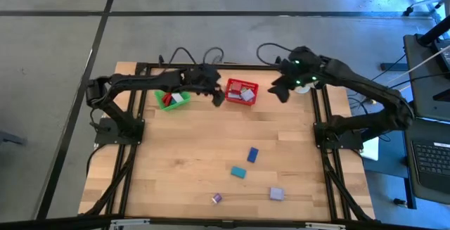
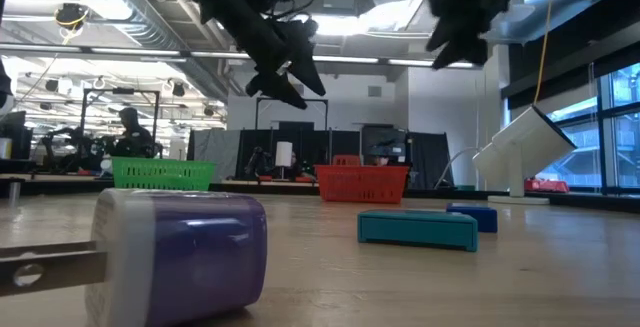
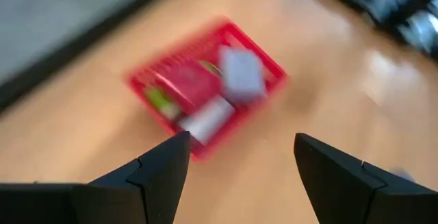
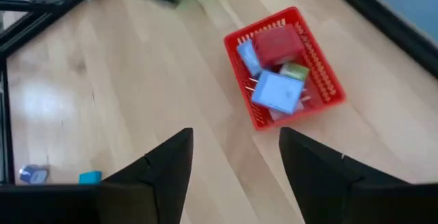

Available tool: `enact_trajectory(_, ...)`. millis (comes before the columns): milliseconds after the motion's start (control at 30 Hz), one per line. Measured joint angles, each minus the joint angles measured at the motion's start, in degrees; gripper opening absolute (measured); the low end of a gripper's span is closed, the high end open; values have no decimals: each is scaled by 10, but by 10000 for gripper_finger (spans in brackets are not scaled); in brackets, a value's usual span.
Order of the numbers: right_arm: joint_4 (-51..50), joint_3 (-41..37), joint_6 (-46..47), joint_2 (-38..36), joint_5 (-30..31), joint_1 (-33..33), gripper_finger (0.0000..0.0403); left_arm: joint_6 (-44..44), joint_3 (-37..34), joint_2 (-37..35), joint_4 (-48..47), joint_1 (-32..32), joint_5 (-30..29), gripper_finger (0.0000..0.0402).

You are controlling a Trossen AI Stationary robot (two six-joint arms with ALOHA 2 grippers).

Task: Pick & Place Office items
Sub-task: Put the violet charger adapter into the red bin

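Note:
The red mesh basket (image 1: 240, 91) stands near the table's far edge and holds several pieces: red, light blue, white and green (image 4: 279, 90). The green mesh basket (image 1: 172, 98) sits to its left with a red piece inside. Loose pieces lie toward the near edge: a blue block (image 1: 252, 155), a teal block (image 1: 239, 171), a lavender block (image 1: 277, 194) and a small purple piece (image 1: 216, 198). My left gripper (image 1: 216, 95) hovers open just left of the red basket (image 3: 205, 90). My right gripper (image 1: 280, 89) hovers open to the basket's right (image 4: 284, 66). Both are raised above the table and hold nothing.
Black frame rails run along the table's left and right sides (image 1: 119, 167). Cables loop over the far edge (image 1: 190, 53). In the low view the purple piece (image 2: 180, 252) lies close to the camera, with the teal block (image 2: 417, 229) and the blue block (image 2: 472, 217) behind it.

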Motion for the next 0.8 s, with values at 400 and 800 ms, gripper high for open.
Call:
enact_trajectory(400, -24, 0, -23, -71, 53, 7, 219, -66, -1, 0, -58, -178, 84, 257)
enact_trajectory(800, -18, 0, 16, -69, 49, 65, 219, -341, 0, 8, -103, -365, -79, 257)
